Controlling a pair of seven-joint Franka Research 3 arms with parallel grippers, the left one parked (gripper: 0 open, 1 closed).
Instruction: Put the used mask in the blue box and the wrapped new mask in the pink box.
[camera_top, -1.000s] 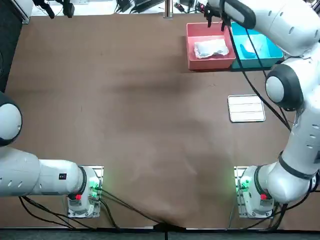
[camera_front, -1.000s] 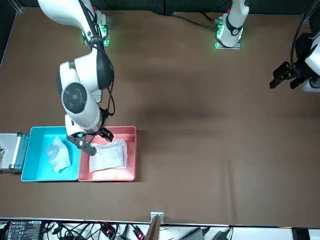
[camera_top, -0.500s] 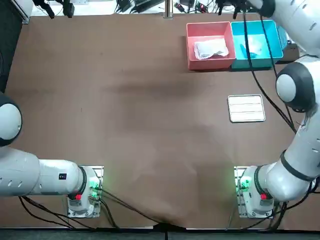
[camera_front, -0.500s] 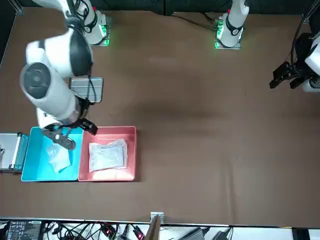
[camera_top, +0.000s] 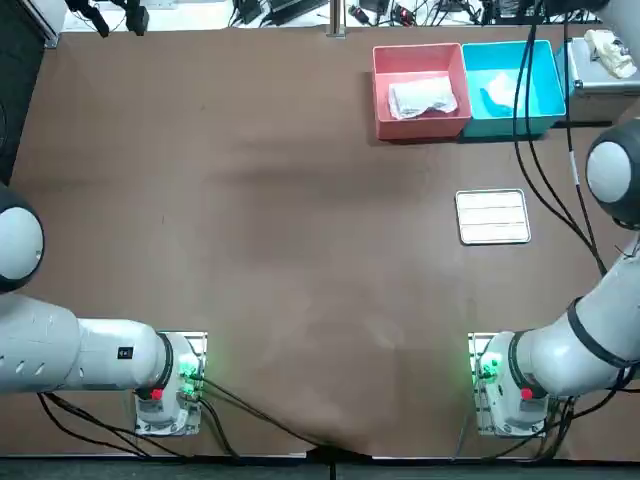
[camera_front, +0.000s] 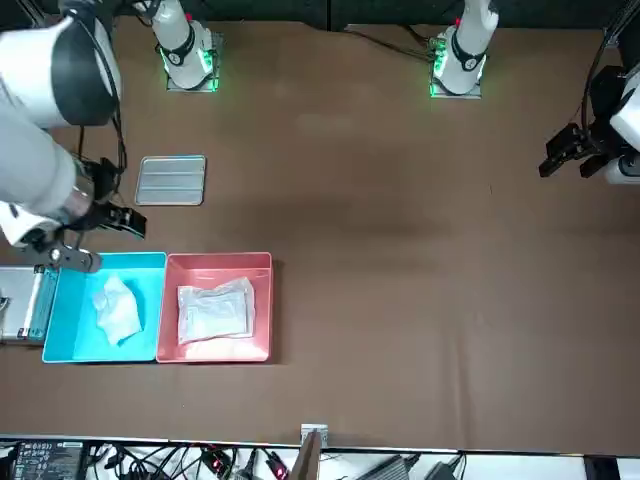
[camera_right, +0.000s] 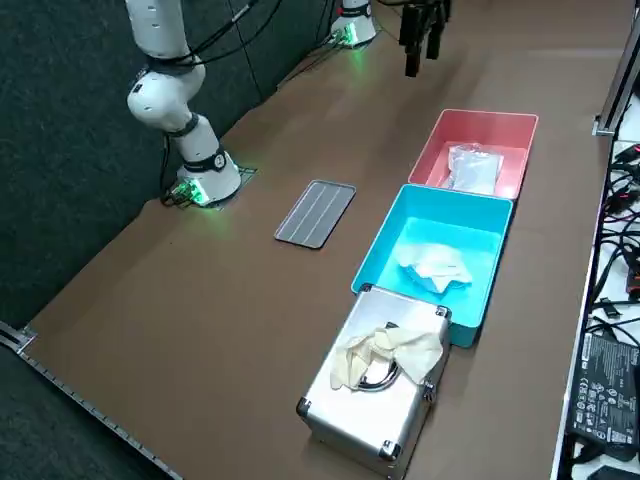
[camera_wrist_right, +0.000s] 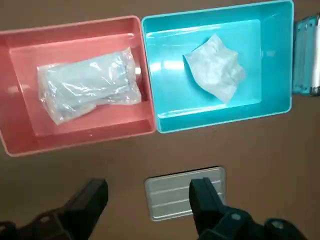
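The wrapped new mask (camera_wrist_right: 87, 85) lies in the pink box (camera_wrist_right: 75, 22), also seen from overhead as the wrapped mask (camera_top: 422, 96) in the pink box (camera_top: 380, 90). The crumpled used mask (camera_wrist_right: 215, 70) lies in the blue box (camera_wrist_right: 220, 117) right beside it, and the front view shows the same used mask (camera_front: 117, 307). My right gripper (camera_wrist_right: 147, 200) hangs high above the table on the robot's side of the boxes, open with nothing between its fingers. In the front view the right gripper (camera_front: 95, 240) is at the left edge, over the blue box's (camera_front: 60, 300) corner.
A grey ribbed plate (camera_top: 492, 216) lies on the table between the boxes and my base. A metal case (camera_right: 375, 385) with pale gloves on its lid stands against the blue box's outer side. Cables trail down from my arm over the blue box (camera_top: 545, 95).
My right arm has lifted and swung from over the pink box, across the blue box, toward my own right. The gripper stays open. Both masks lie still in their boxes.
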